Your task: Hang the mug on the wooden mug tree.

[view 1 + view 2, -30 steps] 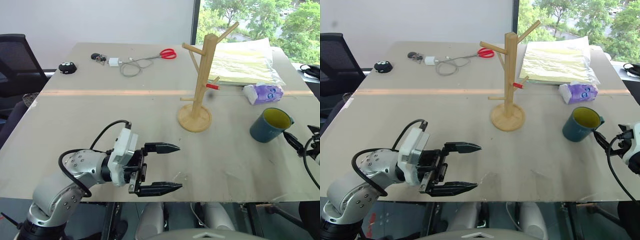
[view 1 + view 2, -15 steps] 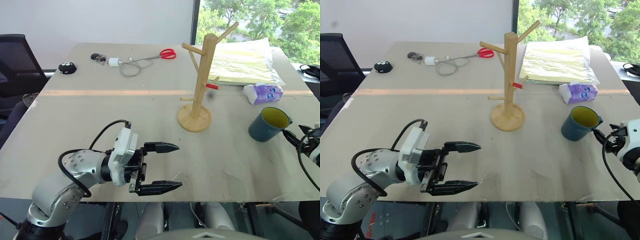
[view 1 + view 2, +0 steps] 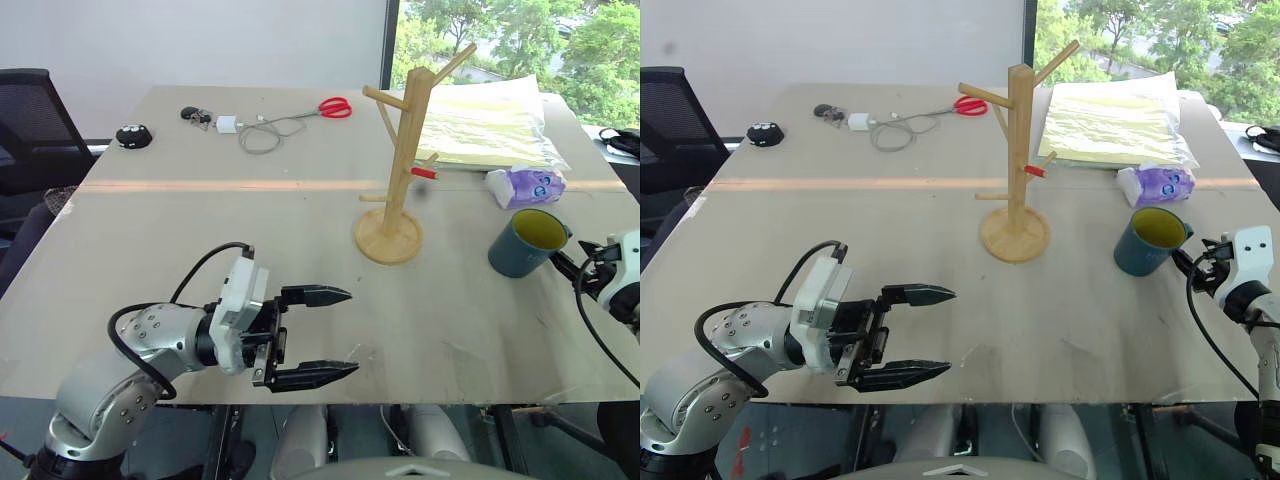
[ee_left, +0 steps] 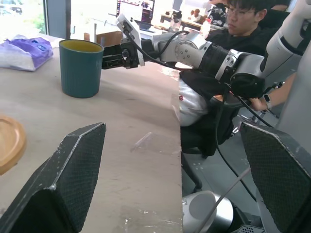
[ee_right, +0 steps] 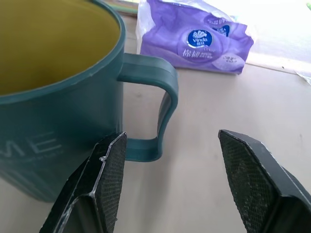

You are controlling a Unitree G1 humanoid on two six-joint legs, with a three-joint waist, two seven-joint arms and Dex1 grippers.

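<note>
On the table's right side, you are at the grasp step.
Head views: dark teal mug with yellow inside (image 3: 527, 242) stands right of the light-wood mug tree (image 3: 397, 165); left gripper (image 3: 320, 335) hangs spread, empty. Right wrist view: right gripper (image 5: 181, 182) jaws spread around the mug handle (image 5: 156, 101); next, pinch it.

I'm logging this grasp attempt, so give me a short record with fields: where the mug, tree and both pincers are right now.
mug: upright on the table, right of the tree, handle toward the right pincer
tree: upright mid-table, all pegs bare
right pincer: open, fingers on either side of the mug handle, not closed on it
left pincer: open, holding nothing, over the near table edge
tissue pack: behind the mug
</note>
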